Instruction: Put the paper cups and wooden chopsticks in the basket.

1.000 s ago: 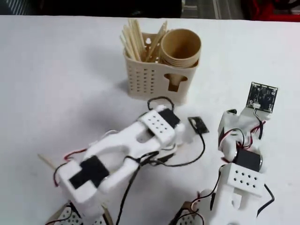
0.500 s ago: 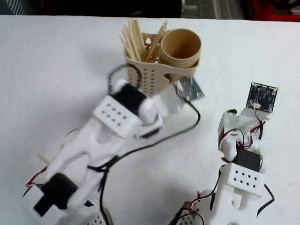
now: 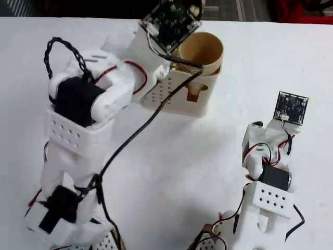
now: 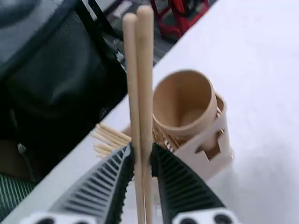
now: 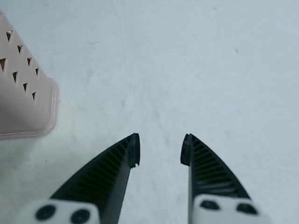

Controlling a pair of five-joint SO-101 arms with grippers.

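In the high view, the basket stands on the white table in the upper middle of the frame. The paper cups sit nested in the basket's right part. The left arm rises from the lower left of the frame up to the basket, and its camera board hangs over the left part of the basket. The right arm is folded low at the lower right, well apart from the basket.

In the left wrist view, the left tool is closed narrow on a pair of chopsticks, which stick out straight and side by side beyond its two black fingers. Past the tool, the paper cups stand with the mouth open in the basket. Other chopsticks lean in the basket's compartment beside the cups.

In the right wrist view, the right tool is partly open and holds nothing, with bare table between its fingers. A corner of the basket with small holes is near it but does not touch it.
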